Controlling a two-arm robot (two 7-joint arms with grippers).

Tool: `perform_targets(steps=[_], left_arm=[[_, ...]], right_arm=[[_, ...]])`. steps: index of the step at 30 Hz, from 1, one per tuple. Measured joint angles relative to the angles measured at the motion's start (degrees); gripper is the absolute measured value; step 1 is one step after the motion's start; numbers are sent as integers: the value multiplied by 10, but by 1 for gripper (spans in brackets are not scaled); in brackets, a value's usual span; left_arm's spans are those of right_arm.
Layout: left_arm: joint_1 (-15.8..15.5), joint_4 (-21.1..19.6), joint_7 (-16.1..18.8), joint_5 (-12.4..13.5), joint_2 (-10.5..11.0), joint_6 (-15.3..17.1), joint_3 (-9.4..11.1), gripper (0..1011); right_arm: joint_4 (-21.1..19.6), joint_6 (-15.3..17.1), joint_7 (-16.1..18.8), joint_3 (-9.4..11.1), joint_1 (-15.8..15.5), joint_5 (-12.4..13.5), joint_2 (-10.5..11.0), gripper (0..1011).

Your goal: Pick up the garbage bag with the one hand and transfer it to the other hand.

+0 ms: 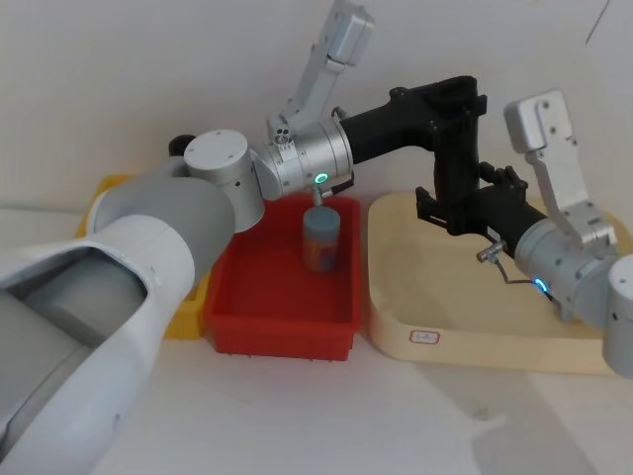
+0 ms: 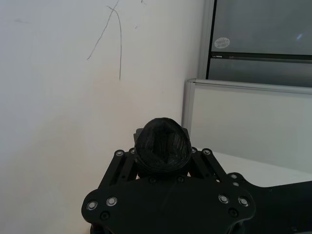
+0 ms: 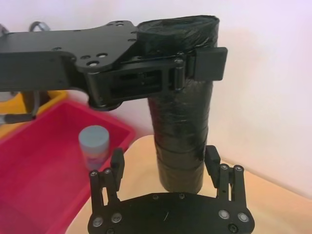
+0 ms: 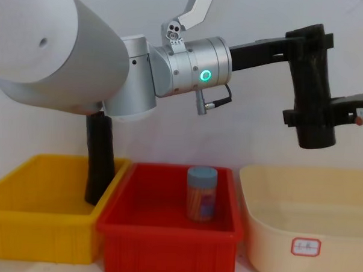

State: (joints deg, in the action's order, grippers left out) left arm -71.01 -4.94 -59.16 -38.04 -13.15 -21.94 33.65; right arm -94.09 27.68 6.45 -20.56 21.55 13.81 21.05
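With the garbage bag roll [image 3: 183, 97] clamped upright near its top by the left gripper [image 3: 195, 66], the open right gripper [image 3: 165, 163] is best closed squarely around the lower end; release is best delayed until that hold is firm.

The left tool [image 3: 195, 66] is covering a band of the garbage bag [image 3: 181, 122] near its top, and in the left wrist view its body is hiding all of the roll but the end. The right tool [image 3: 165, 163] is being cut off by the right edge in the chest view. A second black roll [image 4: 99, 162] in the yellow bin [image 4: 22, 207] is losing its top behind the left arm. The printing on the blue-lidded jar [image 4: 201, 194] is staying too small to read.
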Motion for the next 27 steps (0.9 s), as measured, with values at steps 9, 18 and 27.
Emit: perform_targets(steps=[9,18,27], left_arm=[[0,0,0,0,0,0,0,367],[0,0,0,0,0,0,0,367],[0,0,0,0,0,0,0,367]], right_arm=[[25,2,-14,-7,20,-19,-13,1002],[40,2,-21,-11,30,-29,-21,994],[46,2,-23,-12,35,-33,-24,791]])
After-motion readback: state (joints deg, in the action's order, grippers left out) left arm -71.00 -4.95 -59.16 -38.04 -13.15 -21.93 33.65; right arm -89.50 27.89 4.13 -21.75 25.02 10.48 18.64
